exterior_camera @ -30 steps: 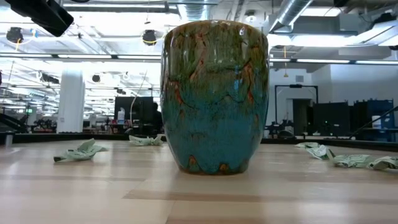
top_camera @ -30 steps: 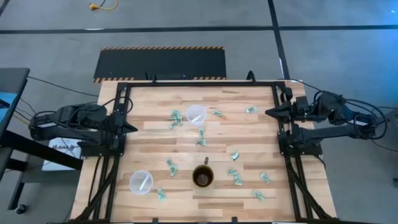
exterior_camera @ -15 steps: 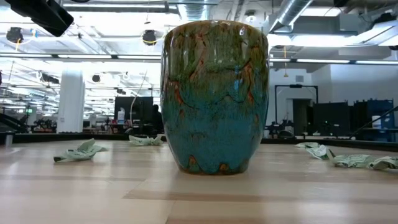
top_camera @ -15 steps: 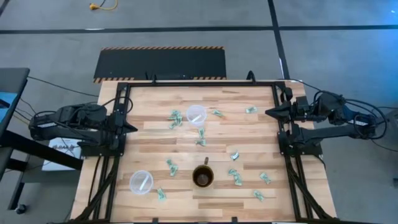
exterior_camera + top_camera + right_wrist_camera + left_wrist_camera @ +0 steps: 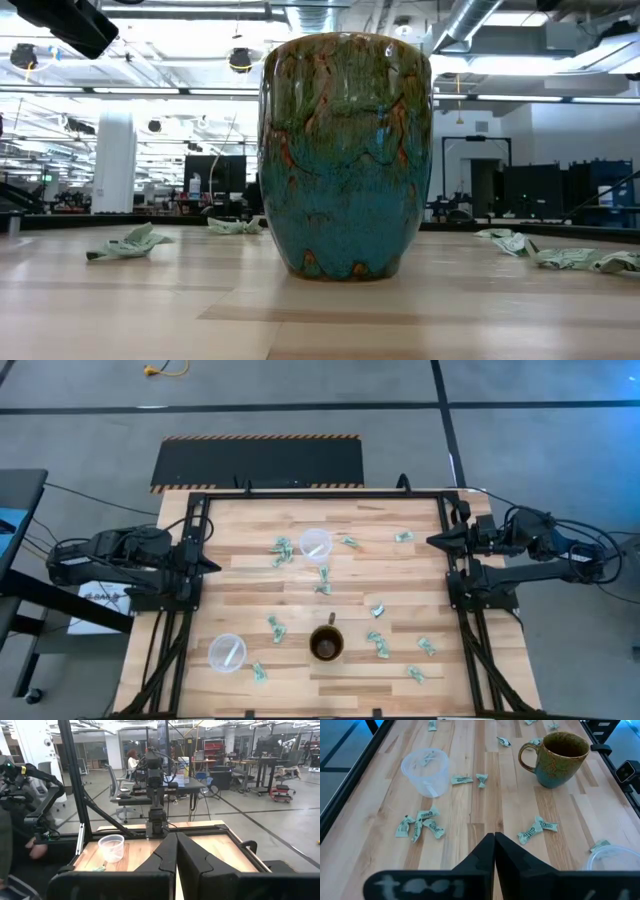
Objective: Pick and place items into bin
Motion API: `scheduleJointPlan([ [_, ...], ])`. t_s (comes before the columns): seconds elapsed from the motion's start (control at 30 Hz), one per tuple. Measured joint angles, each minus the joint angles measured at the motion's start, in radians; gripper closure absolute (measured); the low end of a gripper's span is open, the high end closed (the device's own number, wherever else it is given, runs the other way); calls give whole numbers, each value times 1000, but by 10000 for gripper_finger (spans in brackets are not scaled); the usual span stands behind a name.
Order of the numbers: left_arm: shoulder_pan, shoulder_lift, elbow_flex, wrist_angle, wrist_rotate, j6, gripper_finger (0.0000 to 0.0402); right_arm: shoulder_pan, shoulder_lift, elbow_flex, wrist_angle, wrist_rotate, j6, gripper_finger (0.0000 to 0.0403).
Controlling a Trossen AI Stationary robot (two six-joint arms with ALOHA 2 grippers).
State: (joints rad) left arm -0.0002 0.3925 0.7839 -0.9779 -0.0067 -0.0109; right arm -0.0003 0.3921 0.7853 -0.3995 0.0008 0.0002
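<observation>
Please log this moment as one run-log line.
left pincer: shut, parked at table edge | right pincer: shut, parked | wrappers: scattered, none picked

We saw a grey concrete floor (image 5: 540,440) crossed by dark lines, with a black mat edged in hazard stripes (image 5: 258,462) lying just beyond the light wood worktop (image 5: 250,575). A yellow cable (image 5: 165,369) lay on the floor farther off. The room behind was a big open workshop: exposed ducts (image 5: 490,20) and strip lights overhead, a white column (image 5: 113,160), desks (image 5: 165,785), an office chair (image 5: 117,787) and a seated person (image 5: 134,759) in the distance.
</observation>
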Motion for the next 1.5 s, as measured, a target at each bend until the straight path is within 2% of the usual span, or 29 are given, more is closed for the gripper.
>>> scheduleJointPlan([
  [0.7, 0, 0, 0, 0, -2, 14, 401, 0, 0, 0, 0, 0, 0, 403],
  [0.87, 0, 0, 0, 5, -106, 179, 401, 0, 0, 0, 0, 0, 0, 403],
  [1.07, 0, 0, 0, 0, -160, 178, 401, 0, 1, 0, 7, 1, 7, 403],
  [1.2, 0, 0, 0, 10, -189, 108, 401, 0, 9, 0, 82, 0, 29, 403],
  [1.3, 0, 0, 0, 6, -192, 82, 401, 0, 16, 0, 143, 0, 137, 403],
  [1.5, 0, 0, 0, 13, -216, 164, 401, -1, 26, 0, 280, 1, 153, 403],
])
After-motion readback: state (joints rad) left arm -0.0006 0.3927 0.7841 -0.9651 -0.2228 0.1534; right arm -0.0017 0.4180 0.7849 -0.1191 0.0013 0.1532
